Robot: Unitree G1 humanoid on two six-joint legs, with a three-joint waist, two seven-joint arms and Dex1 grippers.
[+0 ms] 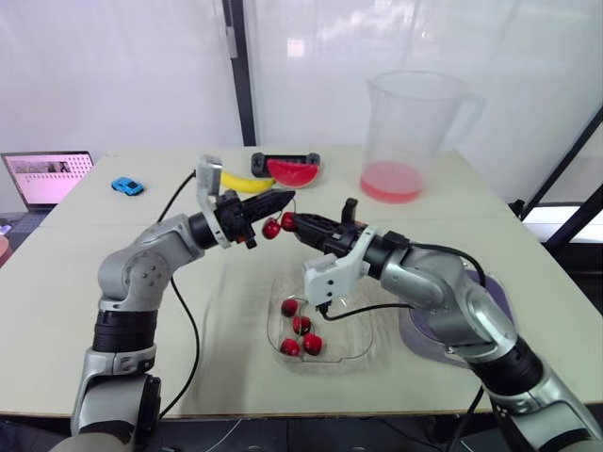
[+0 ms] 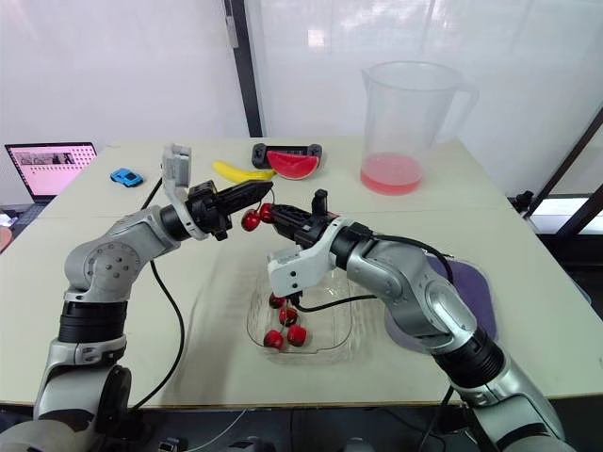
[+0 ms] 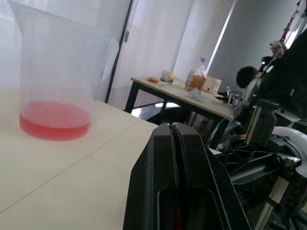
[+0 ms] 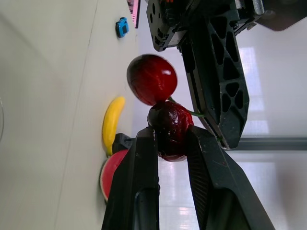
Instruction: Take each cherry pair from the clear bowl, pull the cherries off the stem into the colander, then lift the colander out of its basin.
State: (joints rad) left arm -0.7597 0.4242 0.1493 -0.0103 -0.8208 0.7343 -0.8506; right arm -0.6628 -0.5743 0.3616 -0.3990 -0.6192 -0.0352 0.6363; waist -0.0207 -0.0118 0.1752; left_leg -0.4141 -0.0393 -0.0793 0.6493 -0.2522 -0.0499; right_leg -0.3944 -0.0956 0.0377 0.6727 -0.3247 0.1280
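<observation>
A pair of dark red cherries [image 1: 271,229] hangs in the air above the clear bowl [image 1: 353,315]. My left gripper [image 1: 283,200] is shut on the pair's thin green stem, which runs from the cherries to its fingertip in the right wrist view. My right gripper [image 4: 170,136] is shut on the higher cherry [image 4: 169,129], and the other cherry [image 4: 151,79] hangs free just beside it. Several more cherries [image 1: 301,326] lie in the bowl. A purple-grey round vessel [image 1: 497,299] sits at the right, mostly hidden behind my right arm.
A tall clear pitcher [image 1: 407,132] with pink liquid stands at the back right. A banana [image 1: 245,183], a watermelon slice [image 1: 294,172] and a blue toy car [image 1: 127,185] lie along the back. A laptop [image 1: 47,177] sits at the far left.
</observation>
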